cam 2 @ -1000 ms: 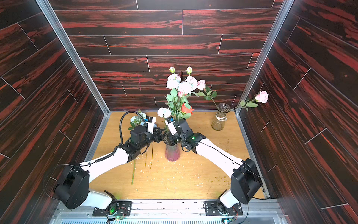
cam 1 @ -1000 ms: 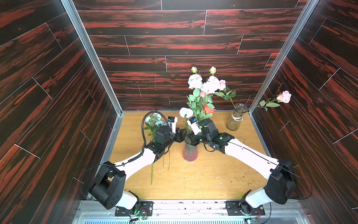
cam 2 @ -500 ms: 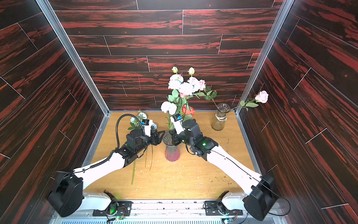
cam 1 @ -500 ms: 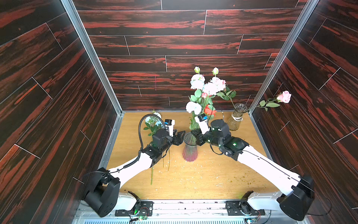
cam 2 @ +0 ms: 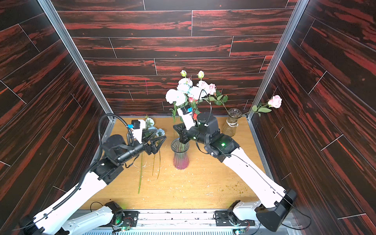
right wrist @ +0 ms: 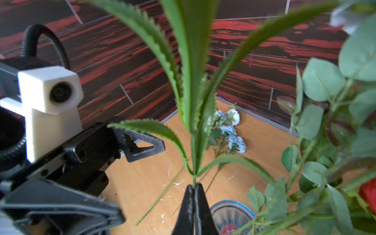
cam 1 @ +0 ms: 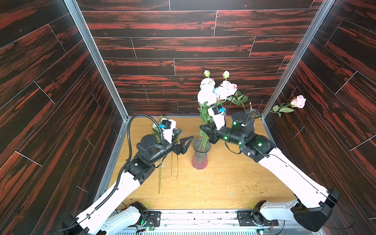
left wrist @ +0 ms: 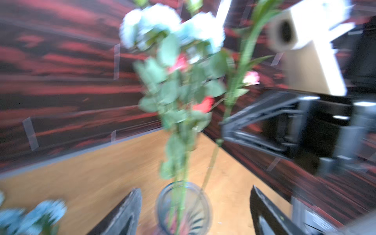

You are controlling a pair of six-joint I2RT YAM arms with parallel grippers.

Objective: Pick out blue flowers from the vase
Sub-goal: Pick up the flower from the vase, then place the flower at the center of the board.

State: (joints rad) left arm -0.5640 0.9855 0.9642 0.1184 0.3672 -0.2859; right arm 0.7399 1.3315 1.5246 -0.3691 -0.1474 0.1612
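The right end effector is clenched on a thin stalk of the blue flowers, just above the vase. More lie on the counter on the vase's left-arm side. They look light, floppy and top-heavy, so grip low on the stalk. The left end effector is released beside the vase.

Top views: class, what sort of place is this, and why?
Probably a robot test booth: wood-print wall panels box in a small table, and a left arm and right arm on a front rail flank a vase.
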